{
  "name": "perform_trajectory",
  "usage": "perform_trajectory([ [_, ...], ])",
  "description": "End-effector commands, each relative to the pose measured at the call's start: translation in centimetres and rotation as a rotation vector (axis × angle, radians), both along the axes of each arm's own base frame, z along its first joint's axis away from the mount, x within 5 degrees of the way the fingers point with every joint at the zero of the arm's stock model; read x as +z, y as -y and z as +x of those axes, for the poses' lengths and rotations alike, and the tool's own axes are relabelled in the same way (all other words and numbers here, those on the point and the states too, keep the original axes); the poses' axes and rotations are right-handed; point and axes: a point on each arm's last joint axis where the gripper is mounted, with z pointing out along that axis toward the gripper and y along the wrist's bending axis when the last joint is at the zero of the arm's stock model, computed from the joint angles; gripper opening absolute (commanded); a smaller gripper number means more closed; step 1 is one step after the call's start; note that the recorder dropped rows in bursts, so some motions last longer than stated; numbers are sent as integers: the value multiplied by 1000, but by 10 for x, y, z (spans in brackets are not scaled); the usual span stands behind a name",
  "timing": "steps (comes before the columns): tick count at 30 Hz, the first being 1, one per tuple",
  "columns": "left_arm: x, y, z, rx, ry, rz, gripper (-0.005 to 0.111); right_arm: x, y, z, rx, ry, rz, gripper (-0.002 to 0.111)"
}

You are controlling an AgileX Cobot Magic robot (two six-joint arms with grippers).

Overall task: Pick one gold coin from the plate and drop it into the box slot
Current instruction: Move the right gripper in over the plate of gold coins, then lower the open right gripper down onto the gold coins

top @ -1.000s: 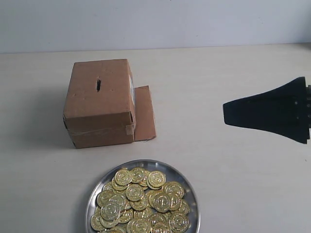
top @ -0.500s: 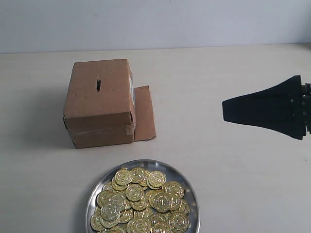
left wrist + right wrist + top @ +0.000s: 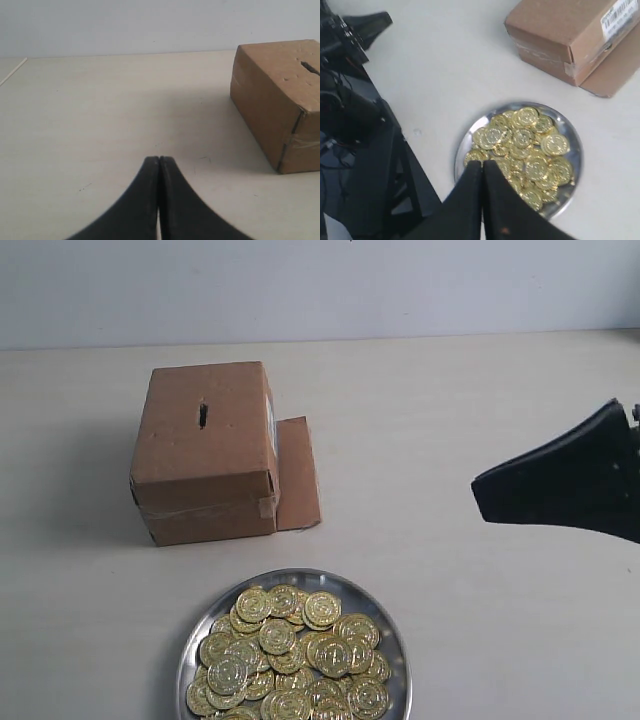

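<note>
1. The box (image 3: 205,450) stands on the table (image 3: 480,390) with its slot (image 3: 203,416) facing up, so a coin can fall right in
2. The plate (image 3: 296,574) sits near the box, on the side away from the wall, not touching it. It is piled full of gold coins (image 3: 290,650), so I think one is easy to grab
3. The right gripper (image 3: 476,496) hangs well apart from the box, out past its flap (image 3: 297,475). Its fingers are pressed together with nothing between them, so no coin is picked yet
4. The left gripper (image 3: 159,159) is pinched together and empty too, low over the table and apart from the box. It looks parked out of the way
5. I cannot see what is inside the box
</note>
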Motion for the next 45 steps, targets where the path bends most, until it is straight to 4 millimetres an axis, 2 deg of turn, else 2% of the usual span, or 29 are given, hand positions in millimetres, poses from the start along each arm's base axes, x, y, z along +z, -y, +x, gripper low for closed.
perform_trajectory([
  [1, 1, 0, 0, -7, 11, 4, 0, 11, -2, -1, 38, 32, -132, 0],
  [6, 1, 0, 0, -7, 11, 4, 0, 7, -11, 1, 70, -1, -220, 0],
  [18, 1, 0, 0, -7, 11, 4, 0, -51, -62, 33, 180, -122, -412, 0],
  [27, 1, 0, 0, -7, 11, 4, 0, -93, -84, 42, 265, -183, -592, 0],
  [32, 1, 0, 0, -7, 11, 4, 0, -99, -107, 43, 438, -91, -644, 0],
  [40, 1, 0, 0, -7, 11, 4, 0, -89, -147, 53, 620, 142, -639, 0],
  [42, 1, 0, 0, -7, 11, 4, 0, -91, -154, 57, 656, 200, -671, 0],
  [45, 1, 0, 0, -7, 11, 4, 0, -102, -161, 64, 667, 197, -690, 0],
])
